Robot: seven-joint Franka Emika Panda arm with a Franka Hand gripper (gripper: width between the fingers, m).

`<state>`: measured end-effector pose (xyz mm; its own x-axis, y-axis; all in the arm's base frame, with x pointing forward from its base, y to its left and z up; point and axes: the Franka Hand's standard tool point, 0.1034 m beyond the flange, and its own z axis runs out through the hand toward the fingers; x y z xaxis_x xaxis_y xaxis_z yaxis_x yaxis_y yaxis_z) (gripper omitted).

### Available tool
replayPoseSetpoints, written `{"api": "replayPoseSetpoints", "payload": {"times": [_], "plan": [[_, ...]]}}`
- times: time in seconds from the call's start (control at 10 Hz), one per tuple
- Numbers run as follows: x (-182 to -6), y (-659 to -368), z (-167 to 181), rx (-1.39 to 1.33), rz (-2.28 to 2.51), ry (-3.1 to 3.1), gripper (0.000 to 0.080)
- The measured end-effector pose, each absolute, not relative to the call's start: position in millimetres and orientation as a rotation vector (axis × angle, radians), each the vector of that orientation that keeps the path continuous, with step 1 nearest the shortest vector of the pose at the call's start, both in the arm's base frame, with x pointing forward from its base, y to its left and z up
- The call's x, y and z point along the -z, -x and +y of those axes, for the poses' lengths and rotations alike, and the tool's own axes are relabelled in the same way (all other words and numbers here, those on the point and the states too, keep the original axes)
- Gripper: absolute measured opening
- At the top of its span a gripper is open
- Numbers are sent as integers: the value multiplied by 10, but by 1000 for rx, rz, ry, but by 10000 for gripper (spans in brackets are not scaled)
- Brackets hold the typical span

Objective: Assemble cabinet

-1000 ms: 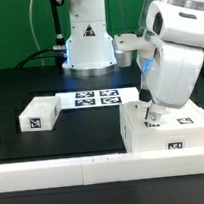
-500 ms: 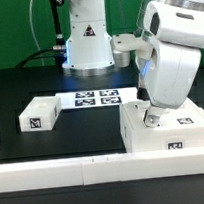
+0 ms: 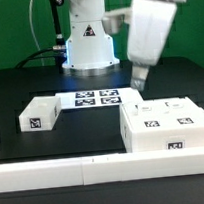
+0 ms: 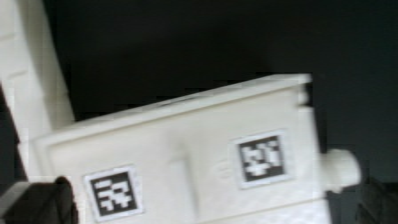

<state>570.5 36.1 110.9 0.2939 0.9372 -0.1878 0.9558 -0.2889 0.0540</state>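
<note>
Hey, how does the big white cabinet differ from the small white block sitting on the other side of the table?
The cabinet is far bigger than the block. The cabinet sits toward the exterior view's right and the block toward its left. The cabinet shows several square tags on its top and one on its front, while the block shows only two, one on its front and one on its right side. Both are white, boxy and rest flat on the black table.
</note>
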Motion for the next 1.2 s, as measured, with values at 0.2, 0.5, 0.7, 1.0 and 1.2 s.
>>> {"api": "replayPoseSetpoints", "payload": {"times": [0.2, 0.5, 0.7, 1.0, 1.2], "plan": [[-1158, -5402, 379, 98, 1416, -2629, 796], [-1108, -5394, 367, 89, 1214, -2727, 796], [-1090, -5403, 406, 39, 975, -2815, 796], [-883, -5288, 575, -205, 342, -3004, 796], [-745, -5223, 581, -283, 92, -3056, 796]]}}
